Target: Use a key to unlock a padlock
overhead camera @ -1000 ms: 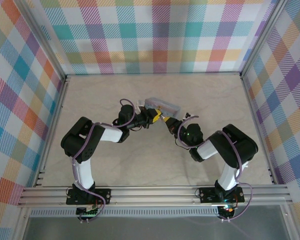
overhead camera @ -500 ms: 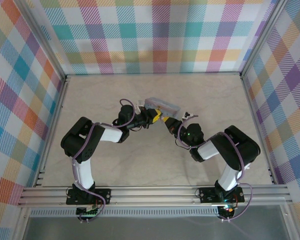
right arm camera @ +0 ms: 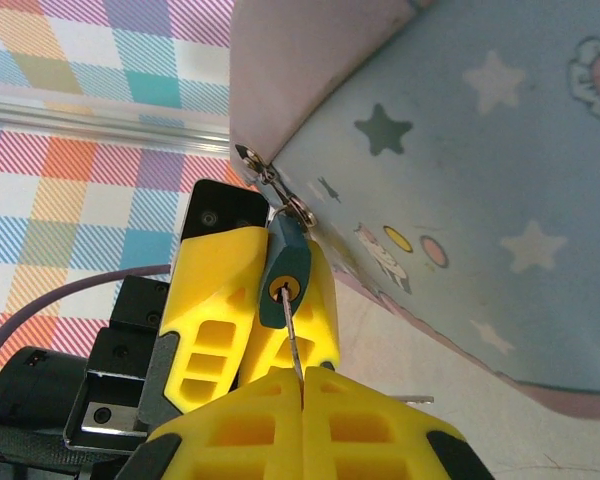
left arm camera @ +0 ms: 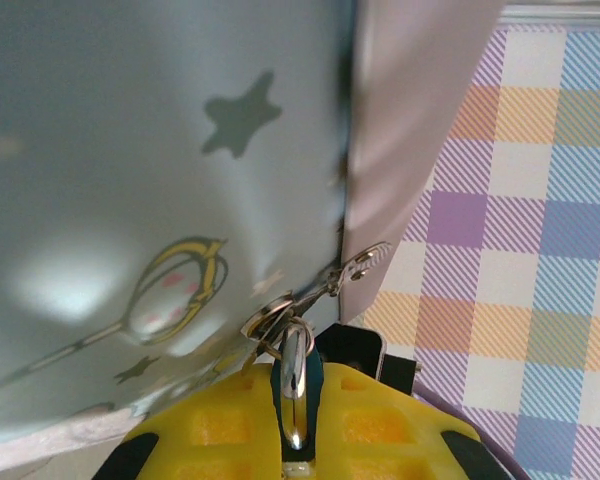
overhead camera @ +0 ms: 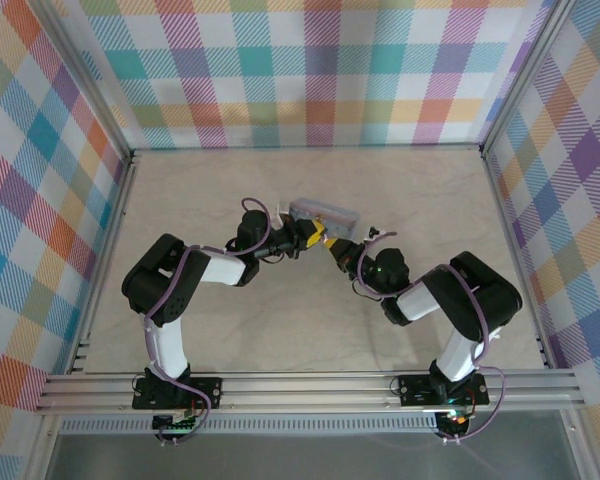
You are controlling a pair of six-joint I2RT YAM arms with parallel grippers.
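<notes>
At corner of pale-blue star-printed tin [right arm camera: 480,200], L gripper [left arm camera: 296,420] pinches small bluish padlock [right arm camera: 285,262]; R gripper [right arm camera: 302,400], pinching thin grey metal key [right arm camera: 293,345], edged in, so tip's in keyhole [right arm camera: 284,290], turn next.

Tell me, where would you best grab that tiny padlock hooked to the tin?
Pinch the padlock by its flat bluish sides, coming from the side, as the left gripper does. It hangs off the tin at a corner latch with its keyhole pointing away, so a side grip steadies it and leaves that end free for the key.
</notes>
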